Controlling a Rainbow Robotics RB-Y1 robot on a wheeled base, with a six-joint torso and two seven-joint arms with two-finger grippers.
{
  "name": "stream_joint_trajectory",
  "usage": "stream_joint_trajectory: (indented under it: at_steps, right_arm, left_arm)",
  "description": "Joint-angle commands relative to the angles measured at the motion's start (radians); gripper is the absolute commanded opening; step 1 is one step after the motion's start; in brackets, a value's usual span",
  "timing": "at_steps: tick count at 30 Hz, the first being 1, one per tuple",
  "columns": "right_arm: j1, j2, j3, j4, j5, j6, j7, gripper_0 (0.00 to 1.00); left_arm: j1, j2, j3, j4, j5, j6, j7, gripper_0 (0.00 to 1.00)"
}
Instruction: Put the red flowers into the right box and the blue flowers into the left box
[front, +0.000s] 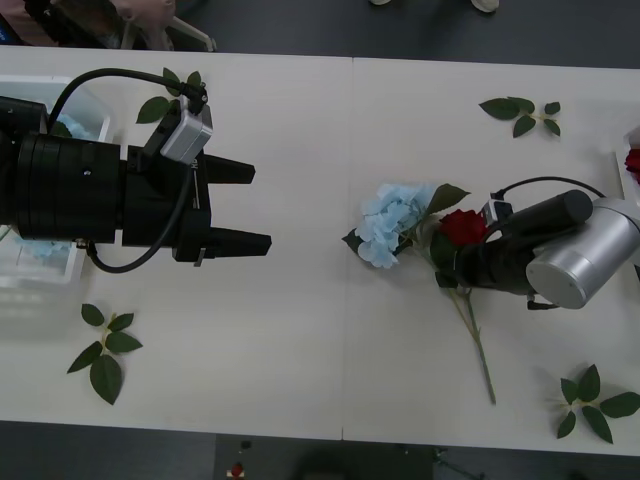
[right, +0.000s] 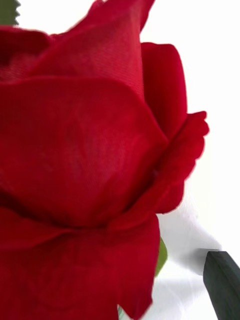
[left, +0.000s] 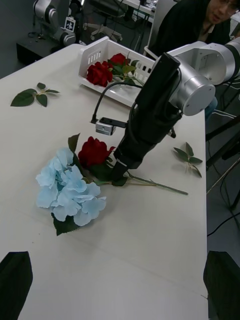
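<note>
One red flower (front: 463, 225) lies mid-table with its long stem (front: 475, 340) toward the near edge. Its head touches a blue flower (front: 393, 222) beside it. My right gripper (front: 447, 262) is down at the base of the rose head (right: 85, 150), open, with one black finger (right: 222, 285) showing beside the petals. The left wrist view also shows that gripper (left: 119, 172) at the rose (left: 95, 150), next to the hydrangea (left: 70, 190). My left gripper (front: 255, 207) hovers open and empty over the table's left half. The left box (front: 40, 290) holds blue flowers (front: 88, 128). The right box (left: 107, 52) holds red roses (left: 100, 72).
Loose green leaf sprigs lie at the near left (front: 105, 345), far left (front: 165, 100), far right (front: 520, 112) and near right (front: 590, 400). The right box (front: 622, 165) shows as a sliver at the right table edge. A seam runs down the table's middle.
</note>
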Motion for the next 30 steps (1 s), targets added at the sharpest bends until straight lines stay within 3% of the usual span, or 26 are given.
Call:
stream_joint_trajectory:
  at_steps: [1,2,4,7,14,17,25,30]
  right_arm:
    - [-0.038,0.026,-0.007,0.026,0.019,-0.003,0.018,0.86]
    - [-0.040,0.028,-0.007,0.031,0.019,-0.005,0.019,0.82]
    - [-0.046,0.034,-0.007,0.040,0.019,-0.003,0.024,0.62]
    - [-0.047,0.036,-0.007,0.042,0.021,-0.003,0.031,0.40]
    - [-0.050,0.034,-0.007,0.055,0.021,-0.005,0.044,0.04]
    - [-0.052,0.036,-0.007,0.062,0.019,-0.011,0.050,0.00]
    - [-0.076,0.022,-0.019,0.060,0.021,-0.023,0.061,0.00]
    - [-0.147,-0.073,-0.042,0.029,-0.036,-0.006,0.084,0.00]
  left_arm:
    - [-0.021,0.010,0.028,-0.025,0.003,-0.007,0.030,1.00]
    - [-0.021,0.010,0.028,-0.025,0.003,-0.007,0.030,1.00]
    - [-0.021,0.010,0.028,-0.025,0.003,-0.007,0.030,1.00]
    - [-0.021,0.010,0.028,-0.025,0.003,-0.007,0.030,1.00]
    - [-0.021,0.010,0.028,-0.025,0.003,-0.007,0.030,1.00]
    - [-0.021,0.010,0.028,-0.025,0.003,-0.007,0.030,1.00]
    - [-0.021,0.010,0.028,-0.025,0.003,-0.007,0.030,1.00]
    - [-0.021,0.010,0.028,-0.025,0.003,-0.007,0.030,1.00]
